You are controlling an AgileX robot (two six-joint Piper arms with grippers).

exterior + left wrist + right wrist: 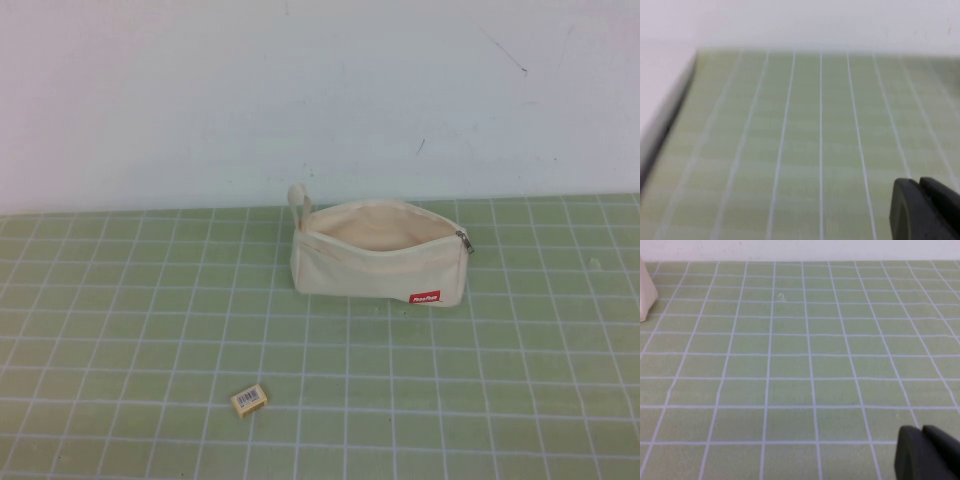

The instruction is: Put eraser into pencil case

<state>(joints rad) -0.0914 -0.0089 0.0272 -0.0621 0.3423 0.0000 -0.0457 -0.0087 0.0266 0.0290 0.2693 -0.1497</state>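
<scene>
The cream-white pencil case (378, 255) stands on the green grid mat at the back middle, its mouth open, with a red label (425, 297), a zipper pull at its right end and a loop at its left end. The eraser (248, 400), a small tan block with a barcode label, lies on the mat in front of it to the left, well apart from it. Neither arm shows in the high view. My left gripper (920, 186) is shut and empty over bare mat. My right gripper (921, 432) is shut and empty over bare mat; an edge of the pencil case (646, 292) shows far off.
The green grid mat (500, 400) covers the table up to a white wall (300, 90) at the back. The left wrist view shows the mat's edge (670, 120) with a white surface beyond it.
</scene>
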